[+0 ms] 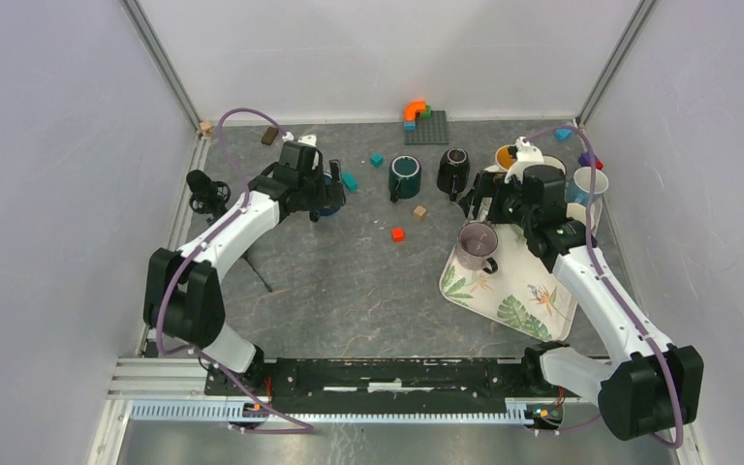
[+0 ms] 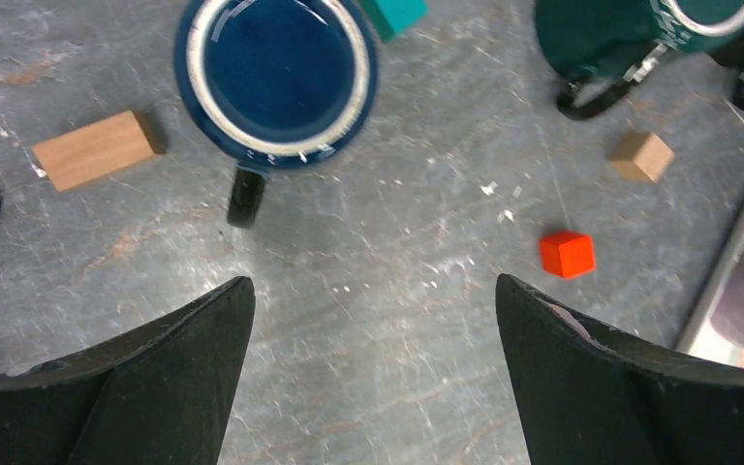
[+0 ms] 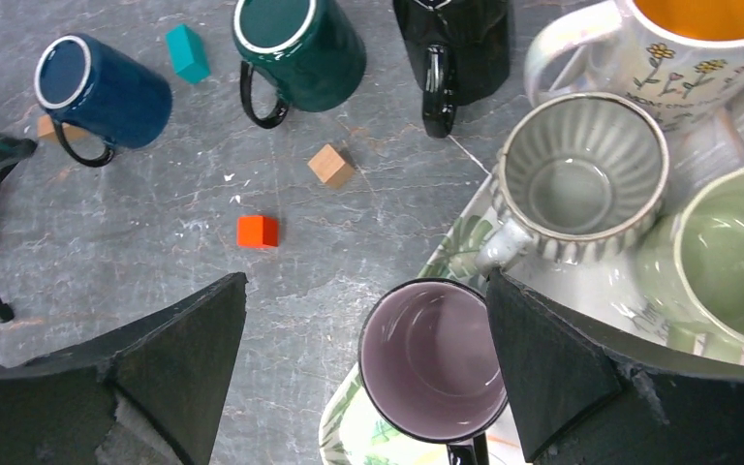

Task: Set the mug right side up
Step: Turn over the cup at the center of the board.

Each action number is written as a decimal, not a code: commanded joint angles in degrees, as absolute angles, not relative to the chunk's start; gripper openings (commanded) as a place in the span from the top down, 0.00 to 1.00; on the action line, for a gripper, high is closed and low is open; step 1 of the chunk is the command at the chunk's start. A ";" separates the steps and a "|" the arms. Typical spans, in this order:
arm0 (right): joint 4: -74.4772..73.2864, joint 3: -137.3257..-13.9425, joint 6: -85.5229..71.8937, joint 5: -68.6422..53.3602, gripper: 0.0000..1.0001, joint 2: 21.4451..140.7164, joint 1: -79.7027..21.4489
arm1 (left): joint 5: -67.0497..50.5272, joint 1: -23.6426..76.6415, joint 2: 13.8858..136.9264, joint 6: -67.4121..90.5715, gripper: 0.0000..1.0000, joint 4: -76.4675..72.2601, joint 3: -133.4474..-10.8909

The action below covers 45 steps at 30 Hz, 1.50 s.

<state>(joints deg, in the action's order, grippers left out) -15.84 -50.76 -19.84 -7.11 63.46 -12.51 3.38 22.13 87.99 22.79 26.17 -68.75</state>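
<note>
white arm links, black joints, purple cables, black wedge jaws

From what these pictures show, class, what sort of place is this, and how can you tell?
Probably a robot test cell: white walls enclose a grey table, two arms are bolted to a rail, and mugs and coloured blocks lie scattered.

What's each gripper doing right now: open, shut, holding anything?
Left gripper: open, holding nothing, fingers apart near the blue mug.
Right gripper: open, holding nothing, fingers apart above the purple mug.
</note>
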 commanded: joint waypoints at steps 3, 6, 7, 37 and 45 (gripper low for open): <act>-12.81 -53.35 -18.57 -9.67 0.02 60.93 -13.27 | 1.46 17.72 94.03 19.36 0.00 18.44 -70.63; -12.82 -52.96 -18.17 -9.79 0.02 59.04 -13.27 | 0.54 16.76 96.38 18.62 0.00 15.34 -70.22; -12.90 -52.83 -17.92 -9.79 0.02 58.53 -13.31 | 0.48 16.69 97.29 18.18 0.00 14.62 -70.29; -14.96 -51.68 -13.58 -7.27 0.02 54.72 -13.33 | 11.24 20.96 103.34 19.17 0.20 16.96 -72.40; -15.29 -51.68 -13.27 -6.76 0.02 54.62 -13.30 | 11.93 20.86 105.49 16.64 0.38 18.27 -74.18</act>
